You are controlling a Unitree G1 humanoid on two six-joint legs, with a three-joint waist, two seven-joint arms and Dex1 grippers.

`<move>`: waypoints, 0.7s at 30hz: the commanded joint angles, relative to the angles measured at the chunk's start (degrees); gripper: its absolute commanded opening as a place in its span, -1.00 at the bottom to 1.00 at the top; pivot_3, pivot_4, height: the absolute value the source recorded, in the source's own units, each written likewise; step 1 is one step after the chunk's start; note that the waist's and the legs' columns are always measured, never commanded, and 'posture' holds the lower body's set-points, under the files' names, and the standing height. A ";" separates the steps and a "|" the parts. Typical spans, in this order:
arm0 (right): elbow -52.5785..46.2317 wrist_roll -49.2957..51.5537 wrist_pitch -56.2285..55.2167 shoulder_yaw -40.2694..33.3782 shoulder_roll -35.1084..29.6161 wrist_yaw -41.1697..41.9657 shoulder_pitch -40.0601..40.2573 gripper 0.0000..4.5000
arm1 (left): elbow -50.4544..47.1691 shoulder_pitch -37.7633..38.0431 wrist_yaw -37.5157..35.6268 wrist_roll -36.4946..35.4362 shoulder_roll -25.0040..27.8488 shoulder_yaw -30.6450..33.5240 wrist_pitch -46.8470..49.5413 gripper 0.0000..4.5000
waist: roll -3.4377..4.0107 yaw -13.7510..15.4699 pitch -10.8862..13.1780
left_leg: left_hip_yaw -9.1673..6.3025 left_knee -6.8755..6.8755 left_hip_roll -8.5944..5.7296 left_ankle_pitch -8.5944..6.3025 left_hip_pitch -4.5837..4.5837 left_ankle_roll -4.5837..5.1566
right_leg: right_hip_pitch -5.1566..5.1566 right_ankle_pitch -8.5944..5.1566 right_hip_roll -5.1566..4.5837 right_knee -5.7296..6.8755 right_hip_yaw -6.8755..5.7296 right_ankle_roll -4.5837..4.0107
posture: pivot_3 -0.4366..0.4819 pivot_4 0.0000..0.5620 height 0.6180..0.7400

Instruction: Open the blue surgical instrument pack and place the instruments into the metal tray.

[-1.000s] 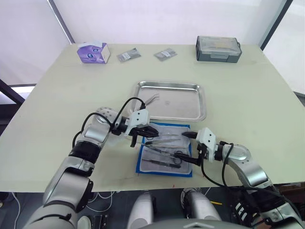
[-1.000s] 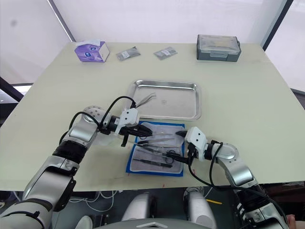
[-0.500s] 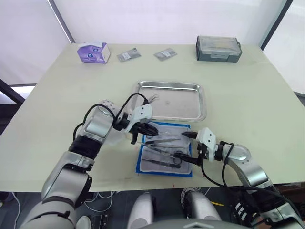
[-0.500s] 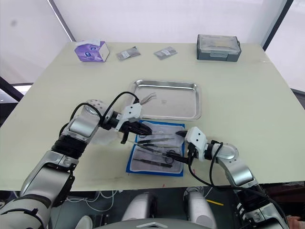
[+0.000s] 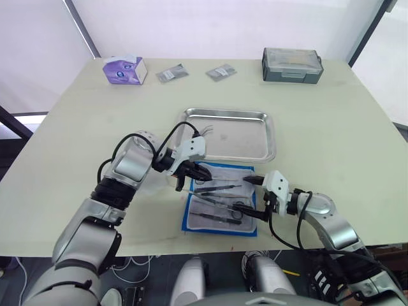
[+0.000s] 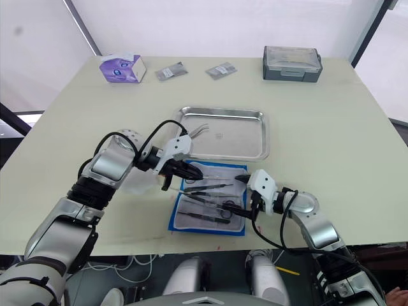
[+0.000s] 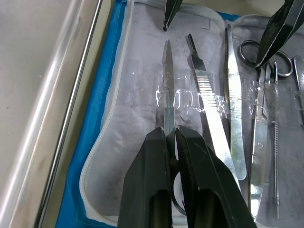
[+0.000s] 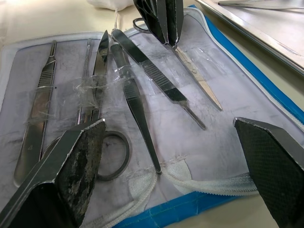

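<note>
Pale cream desk point(image 5: 331, 121) fills the scene under white blinds, with a purple tissue box point(image 5: 125, 69), two small grey packets point(image 5: 172, 73) and a grey lidded box point(image 5: 292, 64) along its far edge. Near the front edge lies the blue surgical instrument pack point(image 5: 220, 201), unfolded flat, its bright-blue border and white zip framing a pale grey lining. The instruments point(image 7: 209, 118) lie side by side on that lining under clear tape strips: straight silver blades and tweezers, a ridged scalpel handle and ring-handled scissors. Just beyond the pack sits the metal tray point(image 5: 229, 134), shiny, with a few slim tools point(image 5: 204, 131) at its left end.

The left end effector point(image 5: 199, 172) hovers over the pack's far left part, its fingers pinched together on a slim pointed blade point(image 7: 167, 90); the blade's rear end is hidden between the fingers. The right end effector point(image 5: 254, 199) is at the pack's right edge with its fingers spread wide and nothing between them. The scissors' rings are partly covered by the fingers in the right wrist view.
</note>
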 commanded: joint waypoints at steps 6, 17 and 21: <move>5.07 -3.67 2.73 3.46 -0.39 -0.20 2.50 1.00 | -1.98 -1.27 -0.70 -0.96 4.58 2.55 -0.15 -0.96 | 0.01 -0.16 0.01 | -0.01 0.00 0.01 0.00 0.00 0.00 | 0.00 0.00 0.01 0.00 0.00 -0.01 | -0.05 -0.47 0.86; 5.32 -3.62 2.85 3.34 -0.43 0.04 2.30 1.00 | -3.31 0.15 -3.58 -3.63 10.60 3.58 0.71 -0.96 | 0.01 -0.22 0.01 | -0.01 -0.02 0.03 0.00 0.01 0.00 | 0.00 -0.01 0.02 -0.02 0.00 -0.01 | -0.05 -0.47 0.86; 5.48 -3.57 2.84 3.33 -0.43 0.17 2.25 1.00 | -3.99 0.49 -4.36 -4.24 12.18 4.30 1.05 -0.96 | 0.01 -0.20 0.01 | -0.01 -0.02 0.03 0.00 0.01 0.00 | 0.00 -0.01 0.02 -0.02 -0.01 -0.01 | -0.05 -0.47 0.86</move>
